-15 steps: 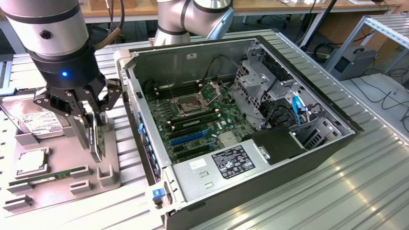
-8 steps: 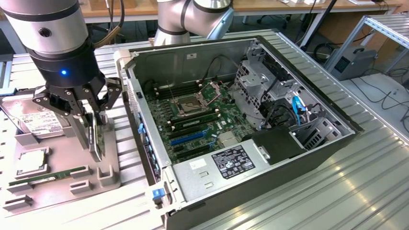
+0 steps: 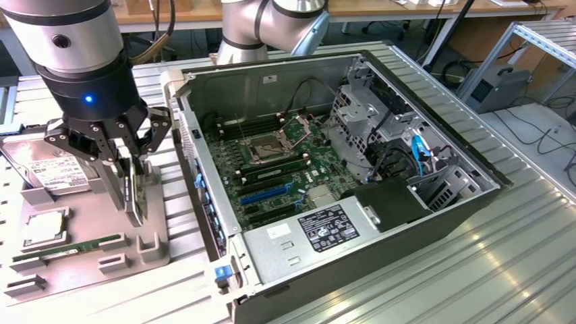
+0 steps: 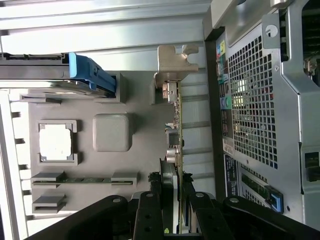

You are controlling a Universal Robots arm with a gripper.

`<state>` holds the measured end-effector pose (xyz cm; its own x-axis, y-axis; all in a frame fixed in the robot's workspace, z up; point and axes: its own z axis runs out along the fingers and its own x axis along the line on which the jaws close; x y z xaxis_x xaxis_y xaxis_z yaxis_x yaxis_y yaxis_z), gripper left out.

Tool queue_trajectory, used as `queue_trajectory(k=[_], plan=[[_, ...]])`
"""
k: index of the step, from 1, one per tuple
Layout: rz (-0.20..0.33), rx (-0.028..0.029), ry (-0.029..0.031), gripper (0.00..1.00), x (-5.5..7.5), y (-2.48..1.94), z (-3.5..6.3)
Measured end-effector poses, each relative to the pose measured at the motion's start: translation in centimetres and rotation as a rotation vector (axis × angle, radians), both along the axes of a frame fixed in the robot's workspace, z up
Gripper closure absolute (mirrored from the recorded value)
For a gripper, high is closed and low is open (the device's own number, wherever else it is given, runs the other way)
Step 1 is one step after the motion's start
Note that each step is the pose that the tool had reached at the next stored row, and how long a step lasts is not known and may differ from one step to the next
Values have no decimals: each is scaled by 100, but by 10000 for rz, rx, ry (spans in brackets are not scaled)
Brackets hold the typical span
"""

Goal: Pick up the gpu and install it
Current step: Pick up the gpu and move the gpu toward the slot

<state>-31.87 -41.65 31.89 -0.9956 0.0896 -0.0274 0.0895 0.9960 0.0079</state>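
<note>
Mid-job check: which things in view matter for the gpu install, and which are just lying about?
Job: gpu, held on edge above the gray tray; gripper, closed on it; open computer case.
Lying about: hard drive; processor chip; green memory stick.

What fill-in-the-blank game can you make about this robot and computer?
The jaws grip the gpu, which is held ___ above the gray tray. The memory stick lying on that tray is ___. The light on the robot arm glows ___.
Missing words: upright, green, blue.
</note>
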Motion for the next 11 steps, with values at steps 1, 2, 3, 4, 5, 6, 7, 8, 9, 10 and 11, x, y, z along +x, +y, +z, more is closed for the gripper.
queue_trajectory(k=[1,2,3,4,5,6,7,8,9,10,11], plan=[[0,-1,1,73,0,0,5],[0,0,1,73,0,0,10],[0,0,-1,73,0,0,16],[0,0,0,73,0,0,20],[0,-1,1,73,0,0,32],[0,0,0,73,0,0,62],[0,0,0,73,0,0,106],[0,0,0,73,0,0,129],[0,0,0,73,0,0,145],[0,0,1,73,0,0,153],[0,0,0,73,0,0,171]])
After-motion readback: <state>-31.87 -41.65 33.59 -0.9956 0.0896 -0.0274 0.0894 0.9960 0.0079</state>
